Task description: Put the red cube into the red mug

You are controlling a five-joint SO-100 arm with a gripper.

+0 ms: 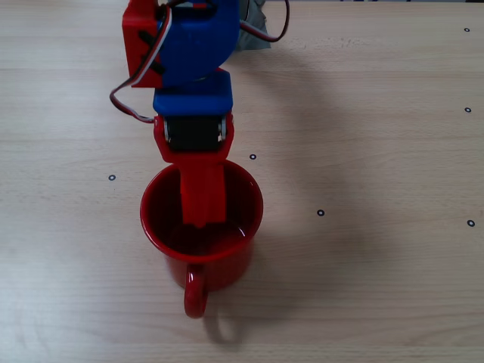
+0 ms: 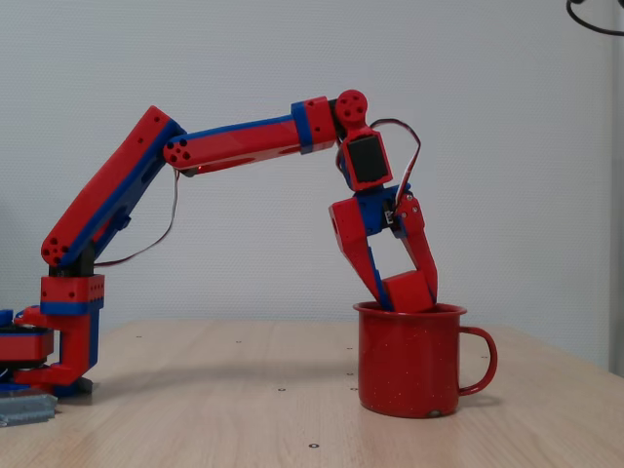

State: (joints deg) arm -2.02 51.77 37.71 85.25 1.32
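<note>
Fixed views show my gripper (image 2: 408,297) clamped on the cube (image 2: 409,292) just over the mug (image 2: 409,366) rim near the table's (image 1: 378,302) front edge; only release remains, I judge.

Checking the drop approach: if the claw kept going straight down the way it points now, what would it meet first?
Probably the inside bottom of the red mug. The claw, shut on the red cube, points down into its mouth; wall clearance is unclear.
</note>
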